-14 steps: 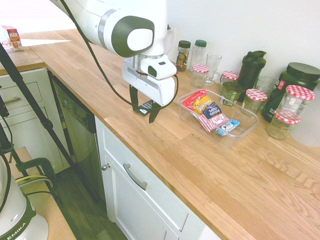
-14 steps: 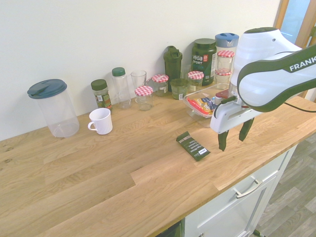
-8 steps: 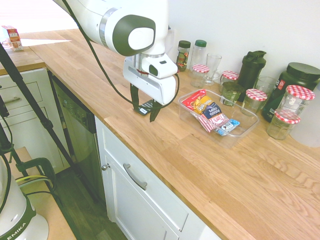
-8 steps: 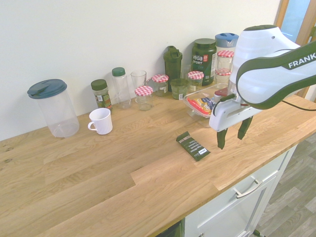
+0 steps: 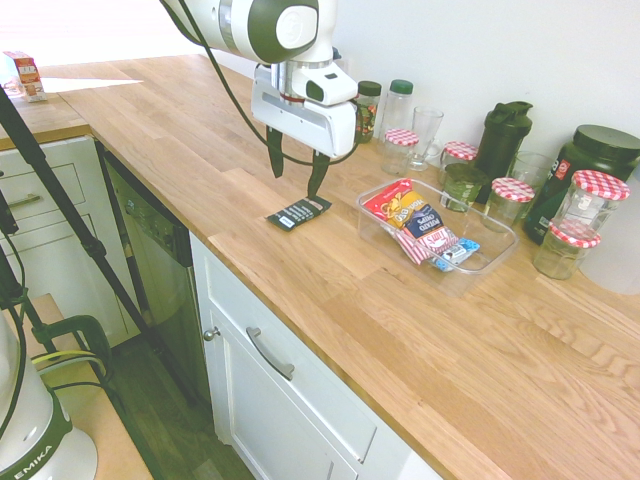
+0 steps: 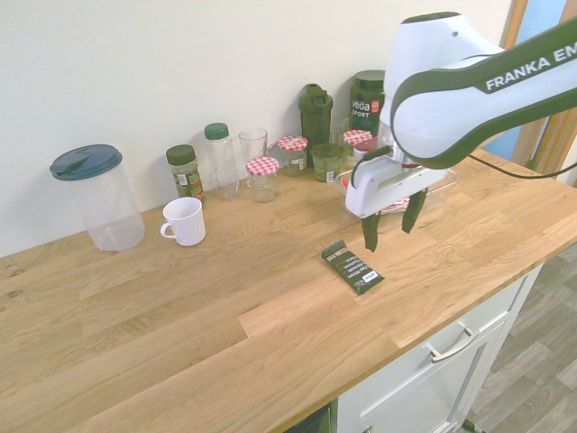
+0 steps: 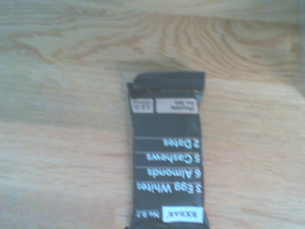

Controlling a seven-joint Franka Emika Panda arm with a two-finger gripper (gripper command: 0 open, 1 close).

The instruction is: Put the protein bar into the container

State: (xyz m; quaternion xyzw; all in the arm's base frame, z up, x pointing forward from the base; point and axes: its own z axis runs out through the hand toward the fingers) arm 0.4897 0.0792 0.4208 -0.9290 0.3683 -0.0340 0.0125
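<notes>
Wooden countertop [image 5: 330, 290], black protein bar [image 5: 299, 212] flat beneath the wide-open, empty gripper [image 5: 296, 176] (container [image 5: 497, 249] nearby).

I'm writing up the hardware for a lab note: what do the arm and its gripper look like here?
The arm has glossy white rounded shells with dark grey bands and a round joint cap, and FRANKA lettering in white on one band. A black cable runs along it. The gripper has a white boxy body with two slim dark fingers.
</notes>
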